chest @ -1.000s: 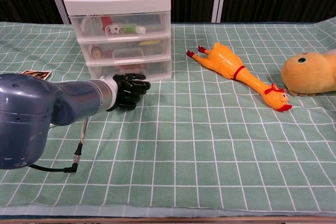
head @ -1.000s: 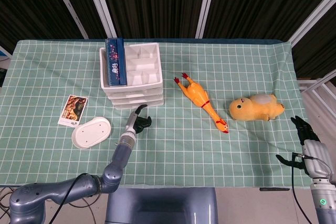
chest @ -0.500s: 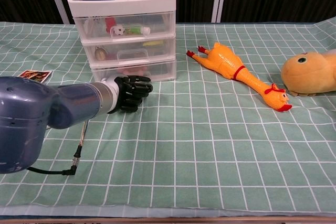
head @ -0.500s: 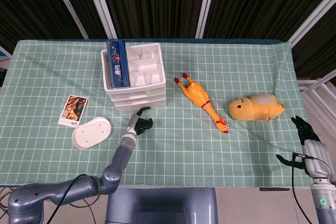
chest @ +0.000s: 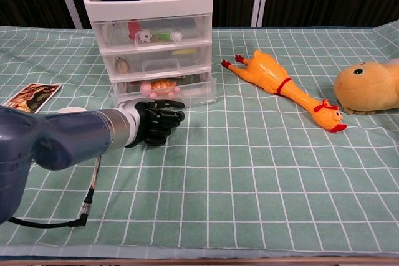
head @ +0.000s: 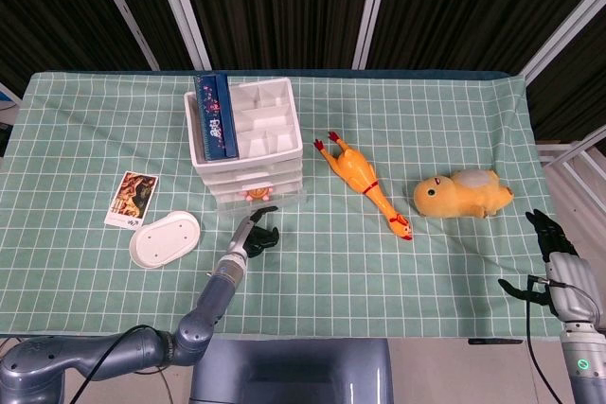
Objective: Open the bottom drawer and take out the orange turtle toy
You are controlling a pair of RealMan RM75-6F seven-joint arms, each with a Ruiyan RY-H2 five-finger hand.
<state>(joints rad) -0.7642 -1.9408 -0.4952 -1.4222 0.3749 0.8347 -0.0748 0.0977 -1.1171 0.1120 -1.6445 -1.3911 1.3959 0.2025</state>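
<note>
The white three-drawer unit stands at mid-left on the green checked cloth. Its bottom drawer is pulled partly out. The orange turtle toy lies inside it, near the front. My left hand sits right in front of the drawer, fingers curled, the upper fingertips hooked on the drawer's front edge. My right hand rests open at the table's right edge, far from the drawers; the chest view does not show it.
A rubber chicken and a yellow plush lie to the right of the drawers. A white oval lid and a picture card lie left. A blue box sits on the unit.
My left hand pulled back toward me. The bottom drawer slid out, exposing the orange turtle toy, and the whole unit shifted slightly nearer. The right hand stayed still.
</note>
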